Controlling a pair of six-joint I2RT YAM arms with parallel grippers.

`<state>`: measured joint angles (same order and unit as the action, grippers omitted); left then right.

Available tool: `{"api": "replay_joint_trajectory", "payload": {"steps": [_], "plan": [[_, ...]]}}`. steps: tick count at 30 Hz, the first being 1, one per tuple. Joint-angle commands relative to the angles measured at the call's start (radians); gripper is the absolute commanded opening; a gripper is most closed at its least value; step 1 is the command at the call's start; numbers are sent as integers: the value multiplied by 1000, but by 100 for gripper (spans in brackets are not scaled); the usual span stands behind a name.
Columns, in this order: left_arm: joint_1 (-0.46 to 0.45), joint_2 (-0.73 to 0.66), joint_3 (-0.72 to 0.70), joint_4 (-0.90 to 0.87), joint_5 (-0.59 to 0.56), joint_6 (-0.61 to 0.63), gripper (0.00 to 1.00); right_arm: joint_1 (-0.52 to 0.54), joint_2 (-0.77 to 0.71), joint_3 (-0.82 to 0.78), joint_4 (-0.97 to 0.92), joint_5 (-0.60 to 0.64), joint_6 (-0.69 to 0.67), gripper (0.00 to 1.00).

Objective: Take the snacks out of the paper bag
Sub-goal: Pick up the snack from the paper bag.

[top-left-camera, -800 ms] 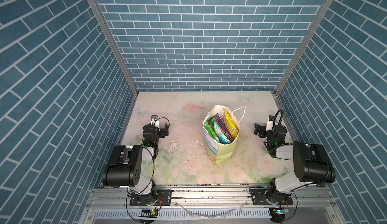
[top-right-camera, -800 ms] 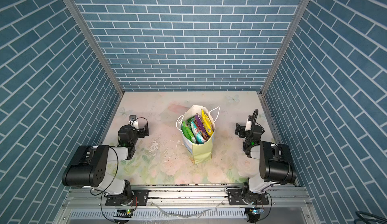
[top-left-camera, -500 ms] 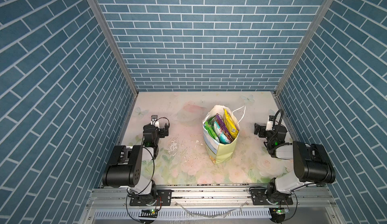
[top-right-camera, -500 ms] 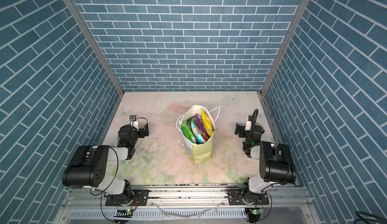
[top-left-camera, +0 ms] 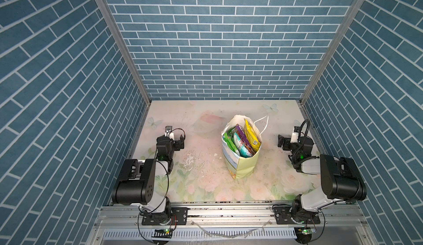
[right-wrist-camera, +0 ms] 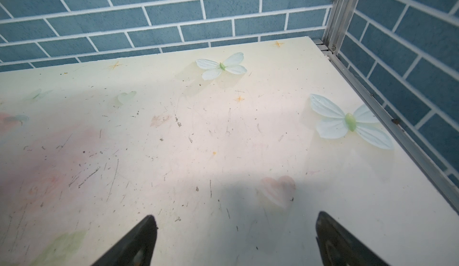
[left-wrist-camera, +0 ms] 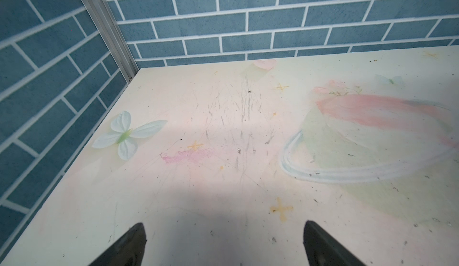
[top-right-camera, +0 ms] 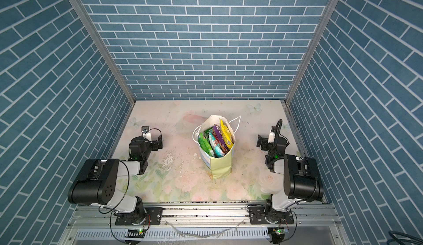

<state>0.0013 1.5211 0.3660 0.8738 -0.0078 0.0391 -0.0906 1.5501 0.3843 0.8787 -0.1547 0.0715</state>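
Nothing has moved since the earlier frames. Both the left gripper [left-wrist-camera: 223, 223] and the right gripper [right-wrist-camera: 235, 214] rest released and empty, low over the floral-print bench [top-left-camera: 206, 186]. Between them, well apart from each, stands the tall pale green paper bag [top-left-camera: 242, 166]. It is upright with its mouth open, and the glossy plastic snack packets [top-left-camera: 240, 140] are all inside, apparently ready for a first pick.

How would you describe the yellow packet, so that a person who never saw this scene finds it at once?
In both top views, a tall paper bag stands in the middle of the floral table. Packets stand in its open mouth; the yellow packet is the one nearest the right arm, beside the purple packet. It alone is yellow.
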Motion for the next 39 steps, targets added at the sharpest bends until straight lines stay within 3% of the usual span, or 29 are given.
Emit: {"api": "replay_joint_trajectory", "payload": {"steps": [1, 11, 15, 19, 23, 26, 30, 32, 34, 36, 39], "plan": [[-4, 7, 10, 9, -9, 9, 99, 3, -5, 7, 0, -14, -30, 99], [-3, 1, 32, -32, 10, 14, 99, 2, -3, 7, -2, -15, -28, 95], [-3, -84, 184, -357, -27, 4, 100, 0, -30, 20, -45, 5, -18, 88], [-3, -147, 413, -723, 6, -15, 100, 0, -56, 28, -79, 53, 3, 85], [-3, -182, 591, -959, 20, -102, 100, -6, -192, 76, -274, 83, 17, 85], [-4, -232, 630, -988, 94, -151, 100, -6, -333, 212, -573, 74, 79, 81], [-7, -275, 705, -1090, 177, -223, 100, -5, -417, 480, -1005, -34, 234, 67], [-19, -316, 715, -1108, 193, -262, 100, 3, -412, 622, -1175, -146, 282, 62], [-42, -354, 724, -1133, 169, -284, 100, 42, -418, 724, -1285, -160, 288, 61], [-77, -380, 759, -1187, 127, -290, 99, 110, -430, 818, -1392, -98, 249, 62], [-179, -380, 849, -1315, -7, -246, 100, 236, -415, 996, -1585, -21, 181, 62]]}}
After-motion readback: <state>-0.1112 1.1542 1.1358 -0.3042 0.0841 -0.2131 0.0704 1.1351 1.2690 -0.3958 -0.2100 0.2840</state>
